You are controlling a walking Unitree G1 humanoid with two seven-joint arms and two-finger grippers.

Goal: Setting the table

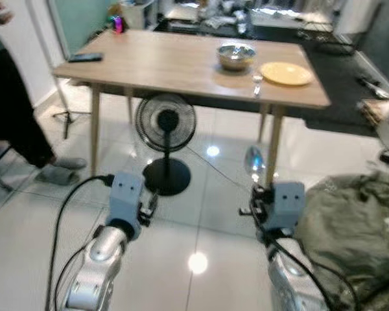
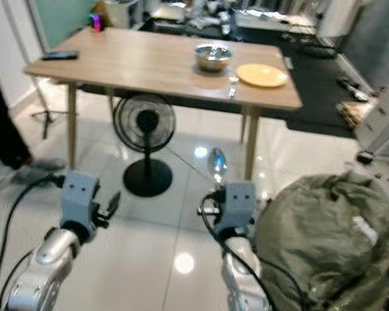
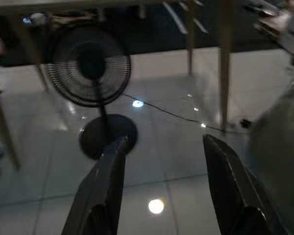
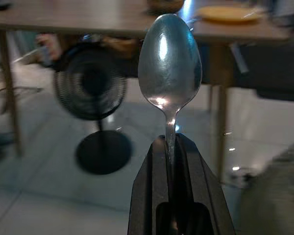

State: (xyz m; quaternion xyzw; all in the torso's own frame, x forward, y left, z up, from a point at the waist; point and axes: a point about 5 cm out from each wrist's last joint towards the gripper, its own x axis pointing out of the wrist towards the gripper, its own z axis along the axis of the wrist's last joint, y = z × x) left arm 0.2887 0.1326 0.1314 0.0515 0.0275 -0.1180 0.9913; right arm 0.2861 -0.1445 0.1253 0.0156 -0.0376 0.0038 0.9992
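Note:
My right gripper (image 4: 169,144) is shut on the handle of a silver spoon (image 4: 169,63), held upright with its bowl (image 1: 253,159) pointing up, at about tabletop height in front of the table. The wooden table (image 1: 175,68) stands ahead. On it sit a metal bowl (image 1: 236,56), a yellow plate (image 1: 286,73) to its right, and a small utensil (image 1: 257,81) between them near the front edge. My left gripper (image 3: 161,147) is open and holds nothing, level with the right one.
A black floor fan (image 1: 166,129) stands under the table with a cable across the shiny tiles. A green bag (image 1: 353,223) lies at my right. A person's legs (image 1: 13,110) stand at the left. A dark phone (image 1: 85,57) lies on the table's left end.

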